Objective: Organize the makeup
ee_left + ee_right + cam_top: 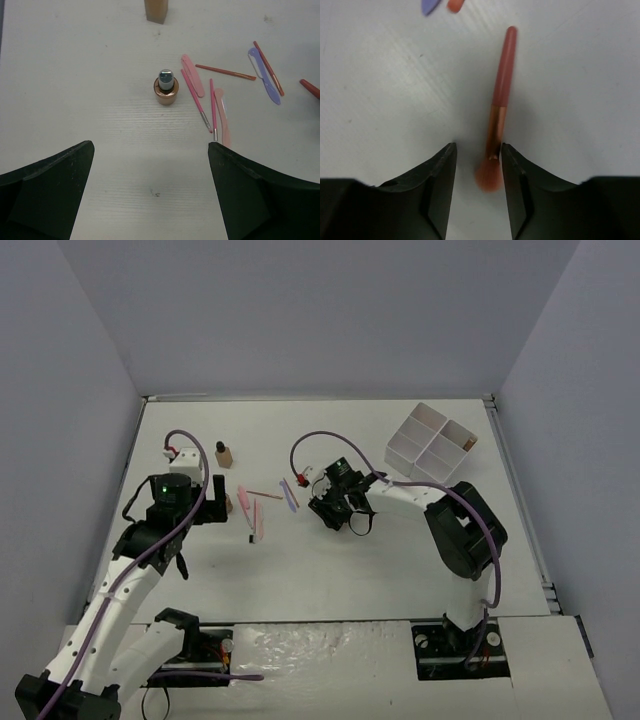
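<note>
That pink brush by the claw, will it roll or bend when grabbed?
The pink brush looks stiff along its slim handle, so it probably won't bend. Its round shaft may roll if nudged. The soft bristles inside the right claw would likely squash, giving a poor hold.

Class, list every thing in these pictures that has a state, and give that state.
left gripper: wide open, empty.
right gripper: open, straddling the brush.
brush: lying flat.
tan bottle: upright, capped.
copper bottle: upright.
pink pencils: lying flat.
tray: open side up.
</note>
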